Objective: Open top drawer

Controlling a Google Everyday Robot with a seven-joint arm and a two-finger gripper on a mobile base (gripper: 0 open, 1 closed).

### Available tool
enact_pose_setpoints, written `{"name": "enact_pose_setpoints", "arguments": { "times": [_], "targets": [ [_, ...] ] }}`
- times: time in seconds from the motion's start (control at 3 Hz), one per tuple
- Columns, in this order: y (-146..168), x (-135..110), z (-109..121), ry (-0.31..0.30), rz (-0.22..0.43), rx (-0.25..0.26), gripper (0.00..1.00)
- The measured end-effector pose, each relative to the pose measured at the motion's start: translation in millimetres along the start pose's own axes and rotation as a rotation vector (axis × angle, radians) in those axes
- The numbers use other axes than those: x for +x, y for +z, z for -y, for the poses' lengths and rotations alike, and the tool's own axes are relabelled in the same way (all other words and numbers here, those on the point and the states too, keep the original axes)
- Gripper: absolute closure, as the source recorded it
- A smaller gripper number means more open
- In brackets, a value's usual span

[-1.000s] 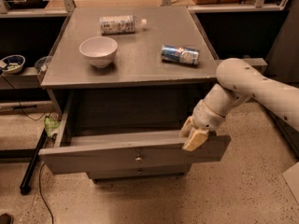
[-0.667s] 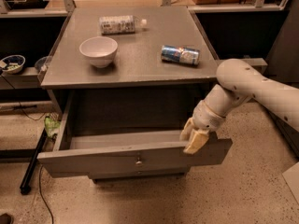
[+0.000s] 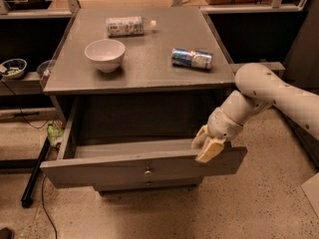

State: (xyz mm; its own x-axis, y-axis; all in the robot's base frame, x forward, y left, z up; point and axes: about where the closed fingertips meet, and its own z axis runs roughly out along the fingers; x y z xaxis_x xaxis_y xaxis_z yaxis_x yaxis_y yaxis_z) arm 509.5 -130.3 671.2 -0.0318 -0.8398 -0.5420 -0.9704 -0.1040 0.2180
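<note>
The top drawer (image 3: 109,168) of the grey cabinet stands pulled far out toward me, its deep plain interior showing. A small round metal knob (image 3: 147,171) sits at the centre of its wide front panel. My gripper (image 3: 208,146) comes in from the right on a white arm and rests on the top rim of the drawer front near its right end. A lower drawer front (image 3: 149,185) peeks out beneath, closed.
On the cabinet top (image 3: 149,68) stand a white bowl (image 3: 104,54), a lying plastic bottle (image 3: 125,26) and a lying blue can (image 3: 192,58). A shelf with a small bowl (image 3: 13,67) is at the left. A black bar and cables (image 3: 35,176) lie on the speckled floor.
The drawer has slid only very slightly further out toward me, and my gripper has moved with its front edge.
</note>
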Motion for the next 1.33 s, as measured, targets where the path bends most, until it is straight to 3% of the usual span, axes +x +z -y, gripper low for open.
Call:
{"name": "enact_pose_setpoints", "arguments": {
  "times": [1.0,1.33],
  "targets": [
    [-15.5,12.4,-35.9,-0.001,0.083,-0.030,1.00],
    [-32.9,20.2,-67.0,-0.006,0.144,-0.048,1.00]
  ]
}}
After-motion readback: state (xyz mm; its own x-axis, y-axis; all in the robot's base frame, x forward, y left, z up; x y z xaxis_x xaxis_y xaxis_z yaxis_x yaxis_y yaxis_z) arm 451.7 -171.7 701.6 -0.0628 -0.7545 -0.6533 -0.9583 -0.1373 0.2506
